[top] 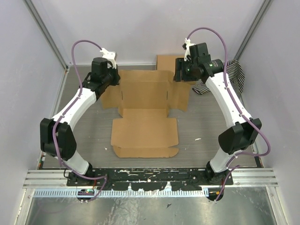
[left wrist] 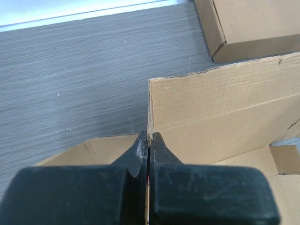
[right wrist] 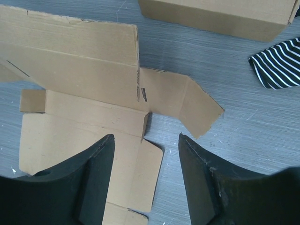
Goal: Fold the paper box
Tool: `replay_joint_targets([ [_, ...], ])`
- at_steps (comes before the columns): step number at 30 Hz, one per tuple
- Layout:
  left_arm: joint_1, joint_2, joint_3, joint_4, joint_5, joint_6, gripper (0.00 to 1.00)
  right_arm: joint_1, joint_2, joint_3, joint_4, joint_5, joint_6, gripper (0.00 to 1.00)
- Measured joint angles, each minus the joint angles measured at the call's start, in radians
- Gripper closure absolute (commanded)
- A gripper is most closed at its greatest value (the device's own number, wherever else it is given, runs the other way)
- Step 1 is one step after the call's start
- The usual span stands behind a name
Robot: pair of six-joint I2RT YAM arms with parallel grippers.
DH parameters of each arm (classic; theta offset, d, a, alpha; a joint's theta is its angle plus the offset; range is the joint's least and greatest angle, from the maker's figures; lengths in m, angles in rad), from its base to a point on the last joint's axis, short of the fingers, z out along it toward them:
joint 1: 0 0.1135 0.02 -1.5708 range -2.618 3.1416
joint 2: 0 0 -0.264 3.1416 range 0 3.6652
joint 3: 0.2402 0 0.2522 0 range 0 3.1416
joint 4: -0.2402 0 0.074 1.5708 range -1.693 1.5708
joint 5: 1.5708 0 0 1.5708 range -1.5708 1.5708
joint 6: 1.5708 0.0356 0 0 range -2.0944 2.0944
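Note:
The paper box (top: 145, 122) lies mostly flat in the middle of the table, a brown die-cut sheet with flaps spread out. Its far panel (left wrist: 225, 112) stands raised on edge. My left gripper (left wrist: 149, 138) is shut on the left end of that raised cardboard, whose thin edge shows between the jaws; from above, the left gripper (top: 111, 77) sits at the sheet's far left corner. My right gripper (right wrist: 145, 137) hangs open above the right side flap (right wrist: 187, 105), touching nothing. In the top view the right gripper (top: 180, 75) hovers over the far right corner.
A second, ready-made brown box (top: 166, 61) rests against the back wall, just behind the sheet (right wrist: 220, 14). A black-and-white striped cloth (top: 234, 75) lies at the back right beside the right arm. Bare grey tabletop (left wrist: 70, 84) stretches to the left.

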Motion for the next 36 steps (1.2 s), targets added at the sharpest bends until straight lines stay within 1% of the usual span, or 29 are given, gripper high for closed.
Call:
replay_joint_targets([
  [10,-0.001,-0.043,-0.013,0.054,0.038,0.018,1.00,-0.005,0.042,0.111,-0.037,-0.049,0.000,0.37],
  [19,-0.004,-0.057,-0.013,0.062,0.080,0.024,1.00,-0.044,0.161,0.212,-0.070,-0.059,0.005,0.38],
  [21,-0.006,-0.062,-0.013,0.064,0.085,0.025,1.00,-0.058,0.188,0.225,-0.073,-0.066,0.006,0.40],
  [26,-0.010,-0.072,-0.013,0.071,0.101,0.027,1.00,-0.092,0.243,0.238,-0.076,-0.113,0.015,0.49],
  [29,-0.010,-0.074,-0.013,0.071,0.106,0.032,1.00,-0.104,0.253,0.238,-0.076,-0.147,0.020,0.54],
  [36,-0.013,-0.074,-0.013,0.072,0.124,0.037,1.00,-0.105,0.271,0.288,-0.075,-0.240,0.028,0.62],
])
